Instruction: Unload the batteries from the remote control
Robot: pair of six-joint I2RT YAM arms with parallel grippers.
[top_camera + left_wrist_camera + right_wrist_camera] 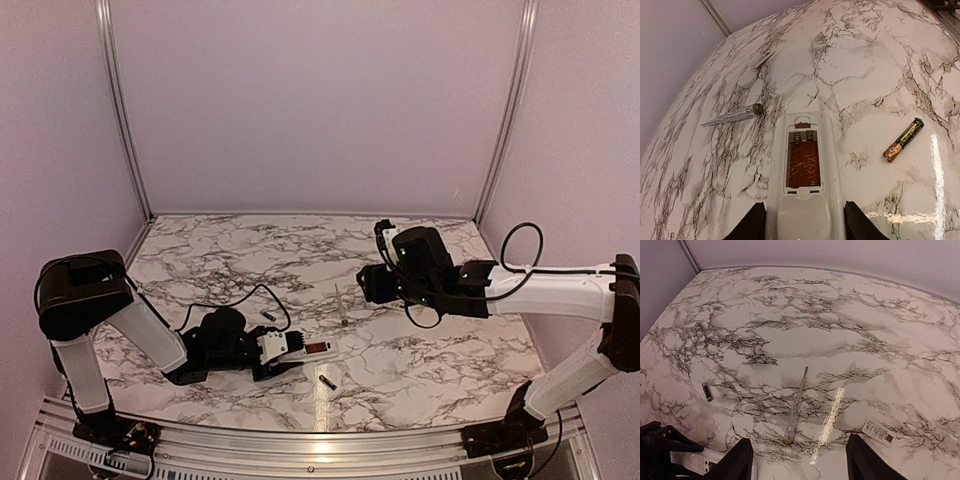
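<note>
A: From where is the top view taken?
B: From high behind the arm bases; the whole marble table (440,340) is looked down on from afar.
A: And the wrist views?
B: The left one is held low and close over the remote control (805,165), aimed toward 3 o'clock of the table. The right one is carried higher, with the back wall at its 12 o'clock. The slim probe (796,405) is shared by all three views.
</note>
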